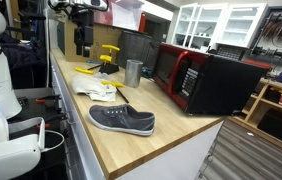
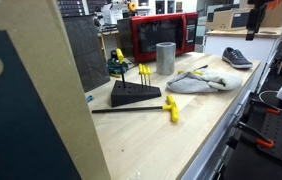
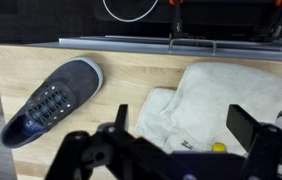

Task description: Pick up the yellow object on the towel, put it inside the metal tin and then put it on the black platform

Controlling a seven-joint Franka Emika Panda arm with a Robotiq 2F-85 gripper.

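Grey shoe (image 3: 51, 100) beside towel (image 3: 226, 95), microwave (image 2: 161, 30) behind tin (image 2: 165, 58)

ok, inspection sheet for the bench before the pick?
Surface: wooden worktop, bare wood around the items.
Job's things: towel rumpled, small yellow object on it; metal tin upright beside the towel; black platform further along.
Clutter: grey shoe; yellow-handled tool.
Grippers: gripper open above the towel, holding nothing.
Cables: one loop beyond the bench edge.
Surroundings: red and black microwave behind the tin.
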